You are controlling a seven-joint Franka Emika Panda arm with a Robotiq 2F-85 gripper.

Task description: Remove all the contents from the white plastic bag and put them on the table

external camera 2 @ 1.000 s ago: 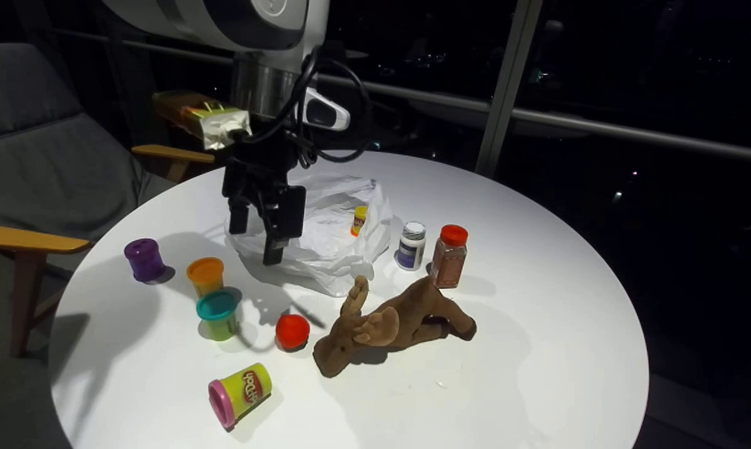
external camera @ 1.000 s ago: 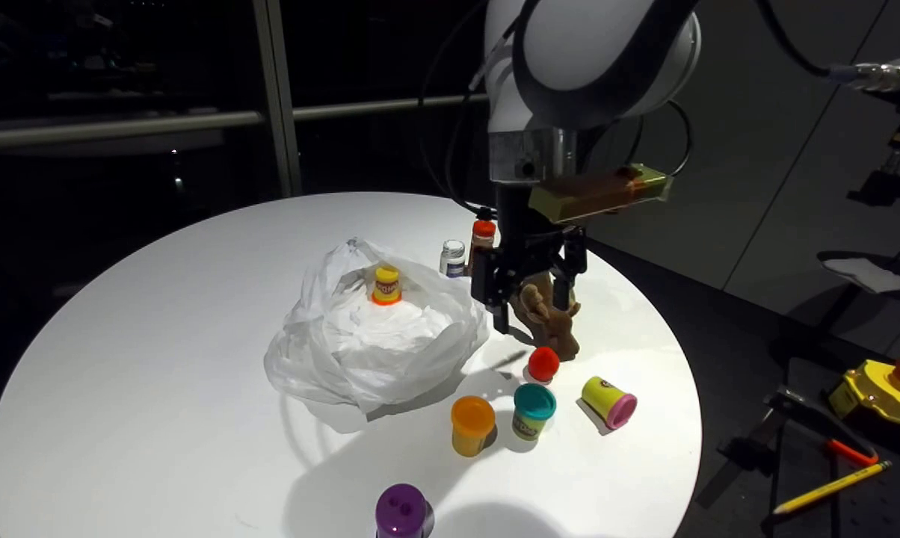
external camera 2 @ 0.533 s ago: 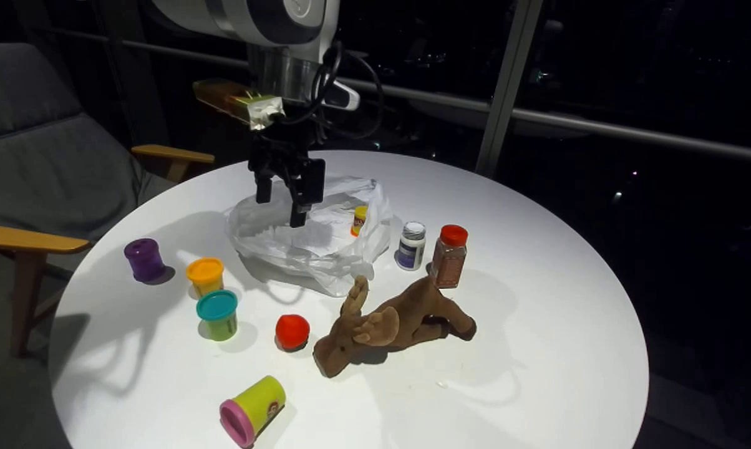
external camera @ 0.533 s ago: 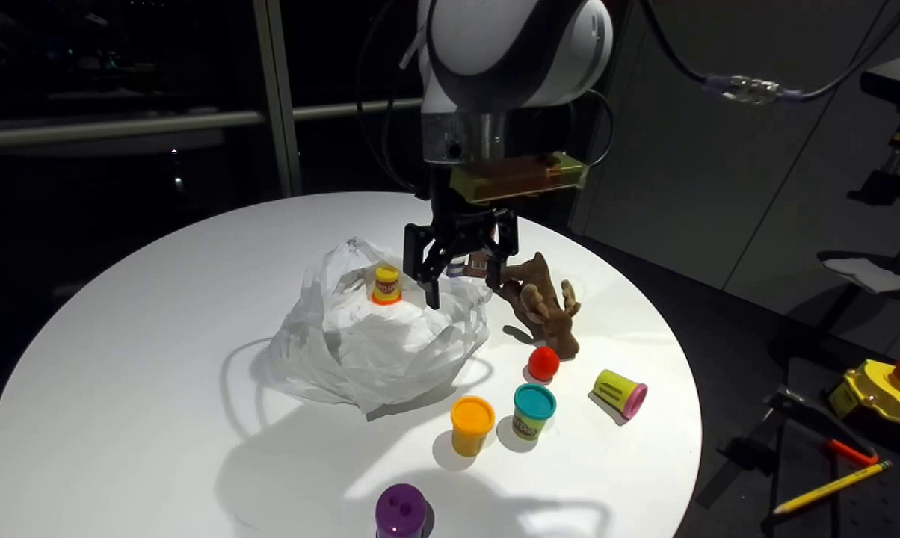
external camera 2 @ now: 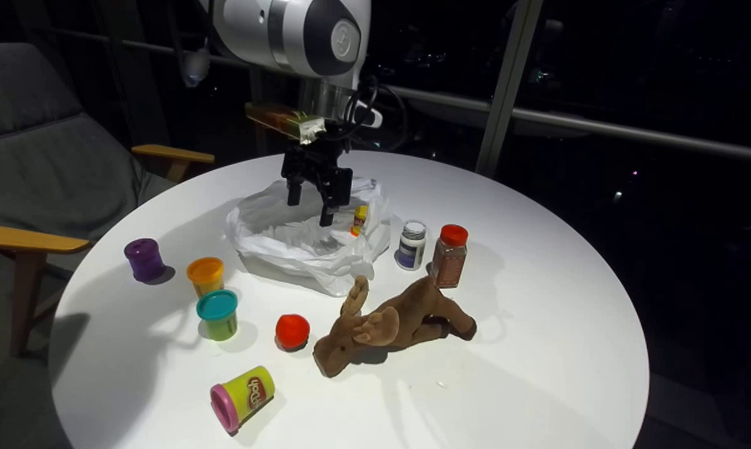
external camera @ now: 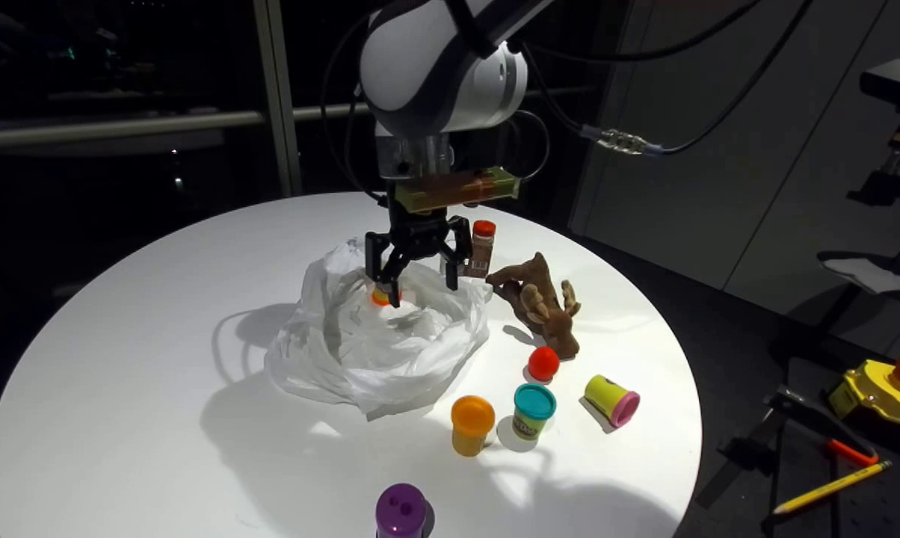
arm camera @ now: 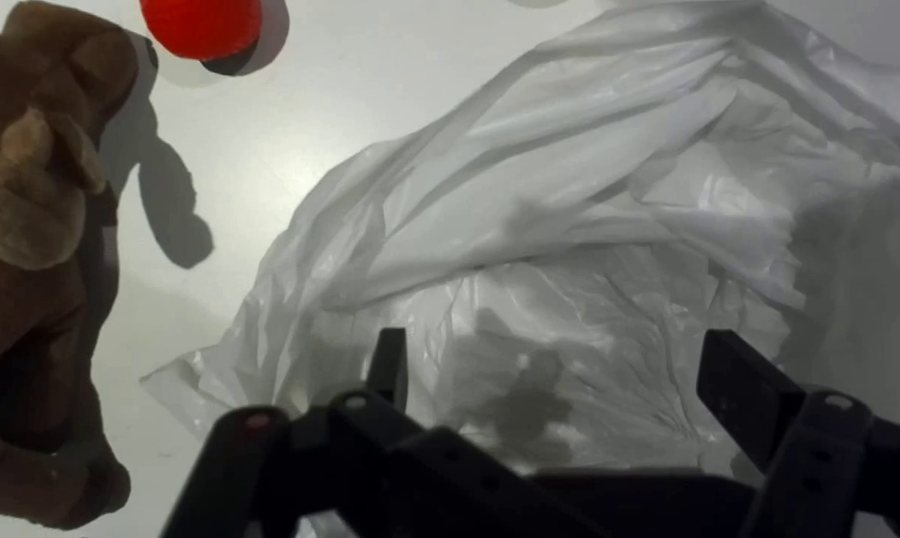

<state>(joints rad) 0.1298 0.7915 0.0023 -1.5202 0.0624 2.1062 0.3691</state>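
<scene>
while a yellow tub [external camera 2: 360, 218] sits in the white bag [external camera: 375, 370], gripper [external camera: 423, 290] above the bag, jaws wide apart

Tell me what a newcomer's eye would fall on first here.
Probably the rumpled white bag on the round white table, with the open gripper hanging over it and a yellow tub standing inside. Next, the brown stuffed moose sprawled beside the bag, with a bright red ball near its nose. Then an orange tub and a teal-lidded tub, upright side by side on the table, and a pink-lidded tub on its side nearby.
</scene>
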